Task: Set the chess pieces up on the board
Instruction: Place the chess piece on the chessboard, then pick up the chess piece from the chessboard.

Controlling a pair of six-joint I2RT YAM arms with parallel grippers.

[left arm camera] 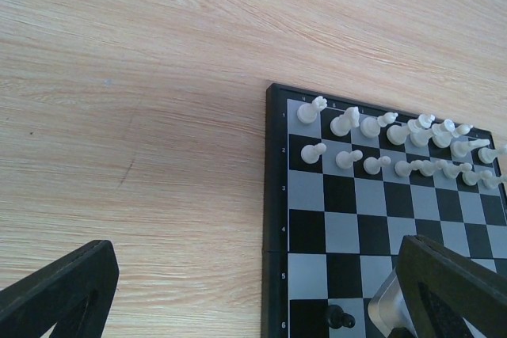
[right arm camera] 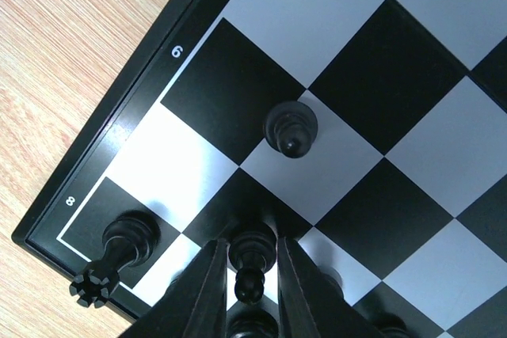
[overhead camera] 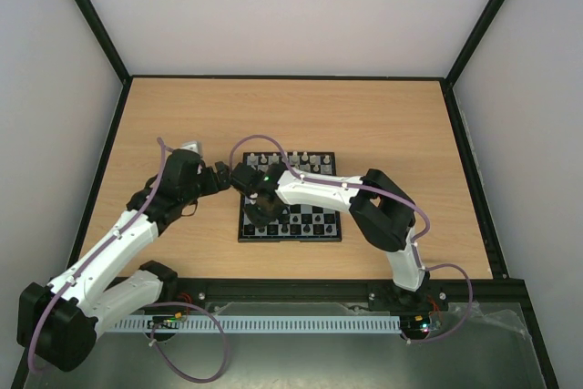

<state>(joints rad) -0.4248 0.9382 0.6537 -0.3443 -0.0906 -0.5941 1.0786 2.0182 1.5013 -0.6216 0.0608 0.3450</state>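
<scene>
Board [left arm camera: 341, 231] lay flat, black and pale squares inside a thin black border. I saw the white pieces [left arm camera: 311, 110] standing in two rows on ranks 1 and 2. Far end: black rook [right arm camera: 127, 239] upright in the corner by 8, and a lone black pawn [right arm camera: 291, 128] around rank 6.

Your left arm [overhead camera: 109, 248] rises from its base at 7 o'clock and slants up toward the middle. Its wrist is bent so the left gripper [overhead camera: 223, 174] points to 3 o'clock, jaws spread wide, with the fingers [left arm camera: 59, 290] at the lower corners of its wrist view.

Your right arm [overhead camera: 392, 216] climbs from 5 o'clock and bends at the elbow, and its forearm runs toward 9 o'clock. The right gripper [right arm camera: 249, 244] points down, jaws close together with a narrow slot between them. You cannot tell whether they pinch. The two grippers sit just beside each other, the left at 9 o'clock of the right.
</scene>
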